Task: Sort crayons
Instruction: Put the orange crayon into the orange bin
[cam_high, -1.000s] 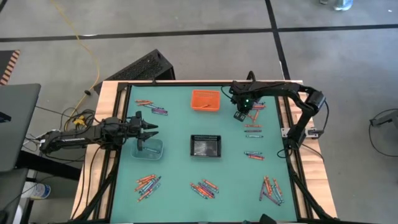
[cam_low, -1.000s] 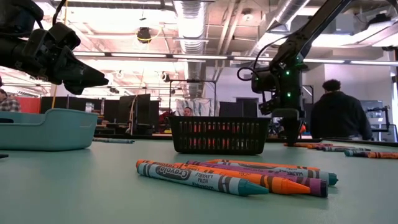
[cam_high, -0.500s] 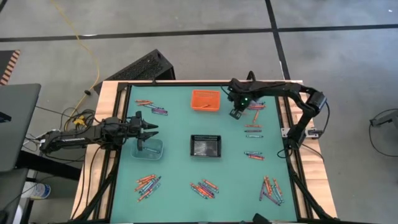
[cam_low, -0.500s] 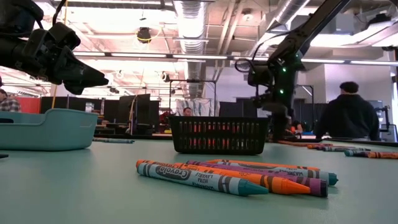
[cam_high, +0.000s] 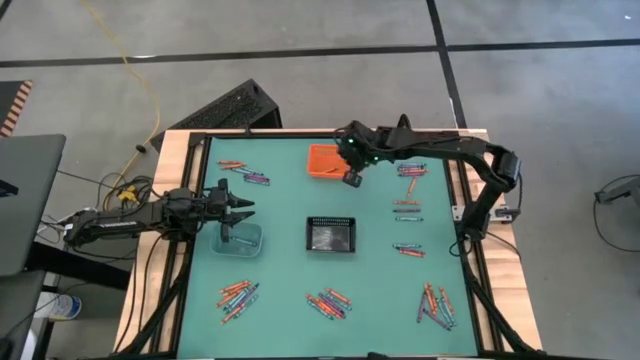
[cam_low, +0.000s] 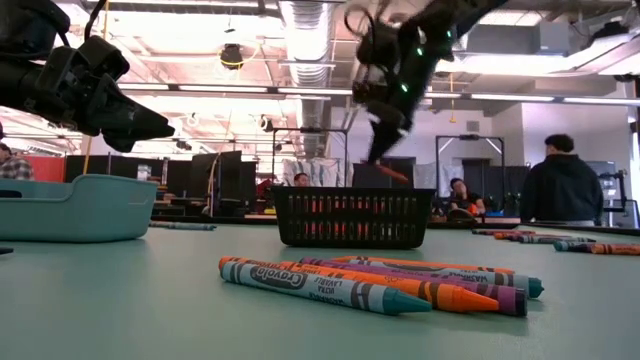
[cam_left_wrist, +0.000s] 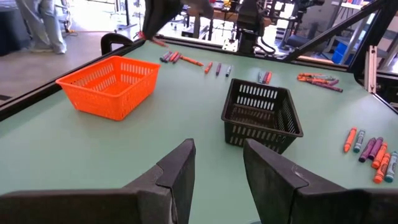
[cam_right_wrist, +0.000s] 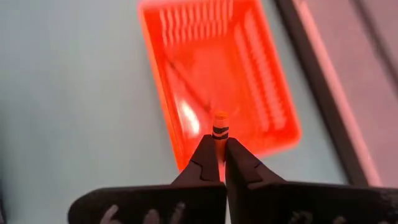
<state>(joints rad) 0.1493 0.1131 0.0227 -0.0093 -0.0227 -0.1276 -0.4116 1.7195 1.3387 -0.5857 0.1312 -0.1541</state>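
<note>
Right wrist view: slim orange crayon (cam_right_wrist: 220, 132), mesh basket (cam_right_wrist: 273, 118)

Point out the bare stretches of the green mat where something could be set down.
Bare mat lies between the orange bin and the black bin, between the clear bin and the black bin, and left of the orange bin below the far-left crayons. Crowded: the right edge and the front row of crayon piles.

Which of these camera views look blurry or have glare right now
Right wrist view: the orange bin is smeared, with a bright glare patch, while the held crayon stays sharp. Low view: the right gripper is motion-blurred; the near crayons are crisp.
</note>
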